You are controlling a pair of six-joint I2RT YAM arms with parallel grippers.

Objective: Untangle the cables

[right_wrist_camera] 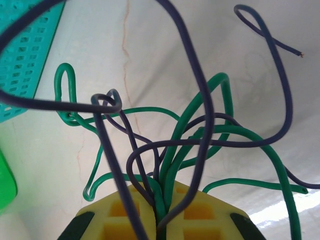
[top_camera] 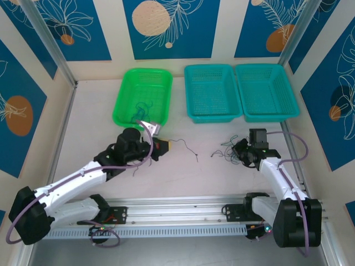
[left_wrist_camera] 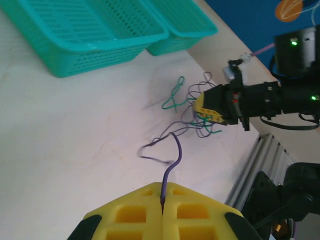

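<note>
Left hand (left_wrist_camera: 162, 195): pads pressed together, pinching the end of one dark blue cable (left_wrist_camera: 174, 150).
Dark blue cable: rises from the pads, hooks over, then hangs in the air toward the right hand; the free length is curly.
Right hand (right_wrist_camera: 160, 207): pressed together on the root of the bundle (right_wrist_camera: 200, 130), with several green and dark blue strands clamped between the pads.
Bundle: loops fan out from the right hand and cross each other; it sits on the worktop right of centre, in front of the teal baskets (top_camera: 213, 117).
Link between the two: the top view shows a gap between the single cable's far end and the bundle, but in the left wrist view strands overlap there. Cannot tell whether it is fully free.
Green basket (top_camera: 123, 94): far left, with a few curly cables (top_camera: 138, 111) inside.
Step (judgement): separating one strand from the bundle, with the right hand as anchor.
Next move (judgement): calls for the left hand to open and let go of the dark blue cable. Most of the bundle remains to be sorted.
</note>
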